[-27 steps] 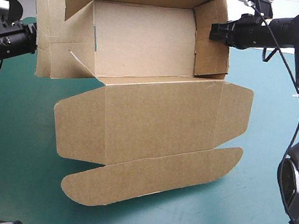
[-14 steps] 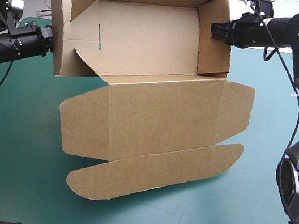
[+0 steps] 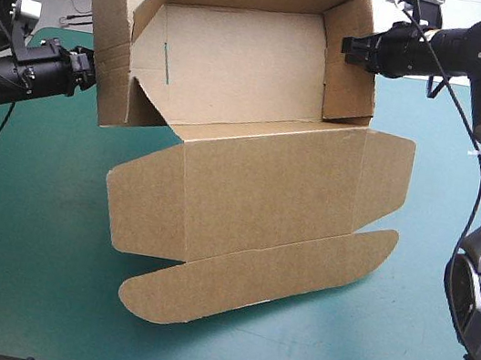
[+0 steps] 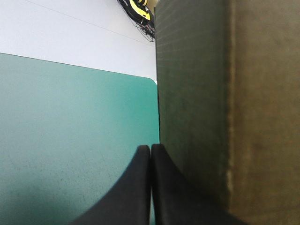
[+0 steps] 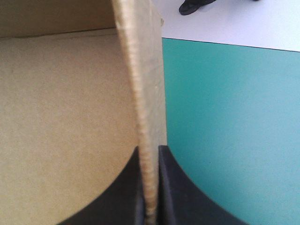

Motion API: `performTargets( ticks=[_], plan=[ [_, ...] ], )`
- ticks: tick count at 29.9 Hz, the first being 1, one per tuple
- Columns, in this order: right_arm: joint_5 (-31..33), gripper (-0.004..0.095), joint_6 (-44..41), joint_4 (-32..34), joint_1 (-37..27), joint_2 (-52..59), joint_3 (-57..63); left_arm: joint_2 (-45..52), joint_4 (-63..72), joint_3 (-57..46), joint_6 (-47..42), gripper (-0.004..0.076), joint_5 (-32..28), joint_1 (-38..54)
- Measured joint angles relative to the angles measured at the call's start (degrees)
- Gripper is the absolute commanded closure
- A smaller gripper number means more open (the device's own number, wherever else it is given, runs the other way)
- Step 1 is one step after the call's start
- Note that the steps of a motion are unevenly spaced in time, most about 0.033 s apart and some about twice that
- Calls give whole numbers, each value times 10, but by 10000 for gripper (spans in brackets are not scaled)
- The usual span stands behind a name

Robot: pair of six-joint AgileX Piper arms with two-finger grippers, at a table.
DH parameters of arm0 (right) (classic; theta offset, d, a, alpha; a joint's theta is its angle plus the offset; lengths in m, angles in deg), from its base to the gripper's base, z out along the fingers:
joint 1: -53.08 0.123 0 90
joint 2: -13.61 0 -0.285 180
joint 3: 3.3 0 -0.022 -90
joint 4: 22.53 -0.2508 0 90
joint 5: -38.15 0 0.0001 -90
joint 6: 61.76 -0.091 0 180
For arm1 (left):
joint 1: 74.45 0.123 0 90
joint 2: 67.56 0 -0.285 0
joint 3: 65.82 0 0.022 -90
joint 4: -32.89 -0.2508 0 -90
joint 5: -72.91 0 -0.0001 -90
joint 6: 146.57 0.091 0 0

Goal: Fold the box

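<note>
Box: the brown box [image 3: 251, 173] is held up above the desk as an open tray, with its lid hanging down at a slant. The tray is toward the desk's far edge and the lid reaches toward the near edge.
Tray: the far wall and the right wall [image 3: 350, 64] stand up around the pale tray floor [image 3: 242, 60]. The left side is only partly formed, and a slit shows in the panel there.
Left flap: the outer left flap [image 3: 111, 57] stands raised at the tray's left end and leans in toward the tray.
Lid: the broad lid panel [image 3: 267, 189] hangs above the cover with a side ear at each end. The long rounded tuck flap [image 3: 252, 279] hangs at its near edge.
Left fingers: the left fingers [image 3: 88, 69] are pressed together into one point with no board showing between them. In the left wrist view the raised flap stands just beside them, against the side of one finger.
Right fingers: the right fingers [image 3: 346, 46] are nearly closed and pinch the upper edge of the right wall. In the right wrist view the board's edge runs straight up between the two black fingers, with the tray's inside on one side and the cover on the other.
Desk: the teal-green cover [image 3: 19, 235] shows bare around the lid on the left, right and near sides.
</note>
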Motion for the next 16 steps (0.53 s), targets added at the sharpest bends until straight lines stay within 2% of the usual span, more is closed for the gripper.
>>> performTargets(
  ticks=[16],
  plan=[
    [-20,926,0,-10,18,-30,0,3,-3,0,-10,734,0,0]
  ],
)
